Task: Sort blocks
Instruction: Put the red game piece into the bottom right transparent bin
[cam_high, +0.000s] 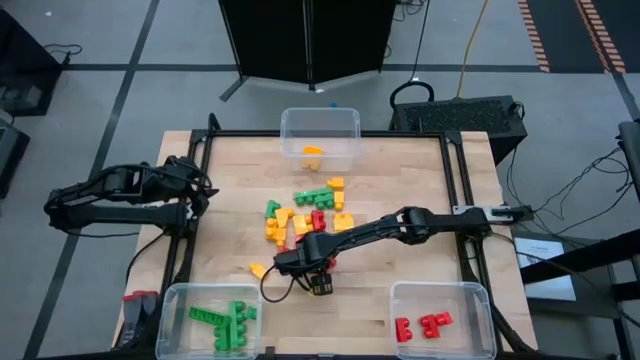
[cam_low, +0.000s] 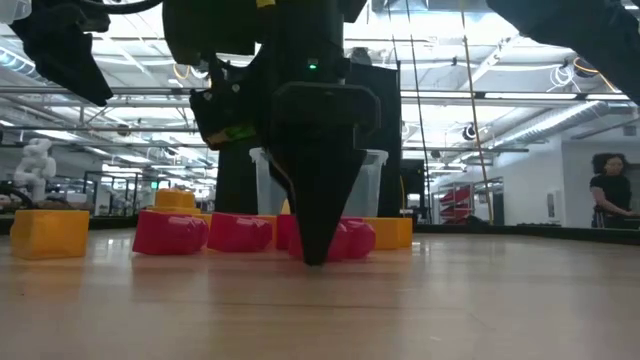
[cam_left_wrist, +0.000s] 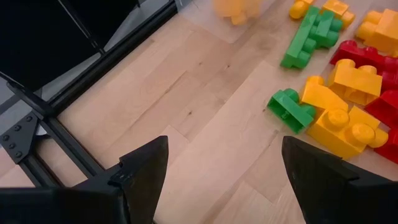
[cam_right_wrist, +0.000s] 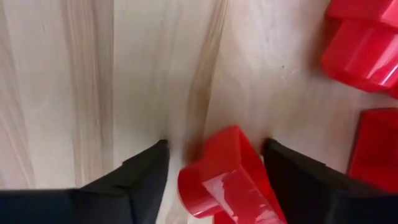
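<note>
Now right gripper (cam_right_wrist: 214, 177) is down at the pile's near edge, jaws spread either side of a red block (cam_right_wrist: 227, 177), not yet pinching — next: close, lift, carry to near-right bin (cam_high: 440, 295) w/ reds; left gripper (cam_left_wrist: 224, 180) waits wide open, far left.

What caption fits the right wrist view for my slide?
Right gripper on the wooden table, fingers either side of a red block.

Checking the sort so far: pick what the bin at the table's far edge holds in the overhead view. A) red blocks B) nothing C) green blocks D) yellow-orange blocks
D: in the high view the far bin holds only yellow-orange blocks; green blocks and red blocks fill the two near bins.
</note>
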